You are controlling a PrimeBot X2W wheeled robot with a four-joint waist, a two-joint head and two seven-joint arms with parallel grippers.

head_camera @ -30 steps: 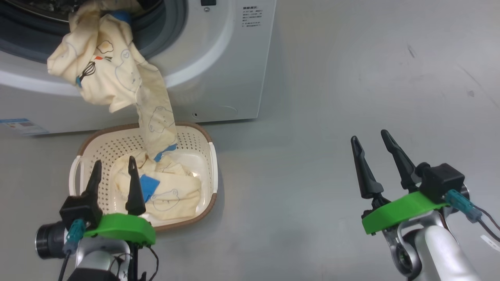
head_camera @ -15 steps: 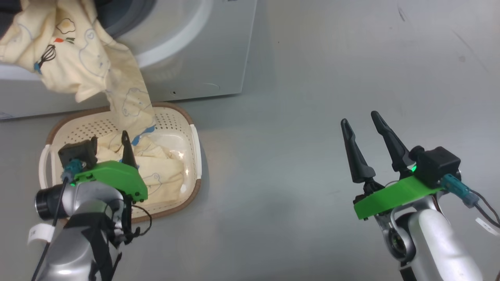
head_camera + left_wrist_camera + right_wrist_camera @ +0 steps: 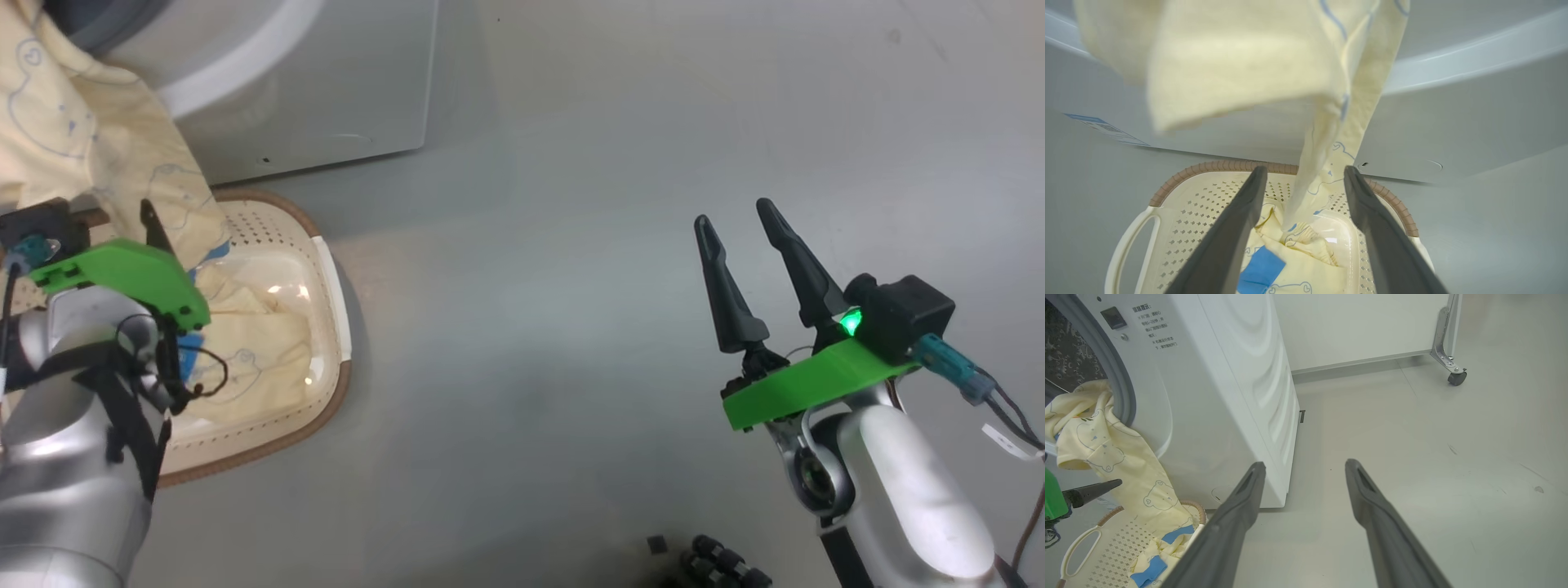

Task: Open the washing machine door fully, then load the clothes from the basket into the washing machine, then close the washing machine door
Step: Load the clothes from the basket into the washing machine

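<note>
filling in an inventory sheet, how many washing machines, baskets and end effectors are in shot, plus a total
washing machine: 1
basket: 1
end effector: 2, left end effector and right end effector
total: 4

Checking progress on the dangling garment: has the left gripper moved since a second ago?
Yes. Against the basket, the left gripper has advanced from its near rim toward its far rim, by the hanging clothes.
</note>
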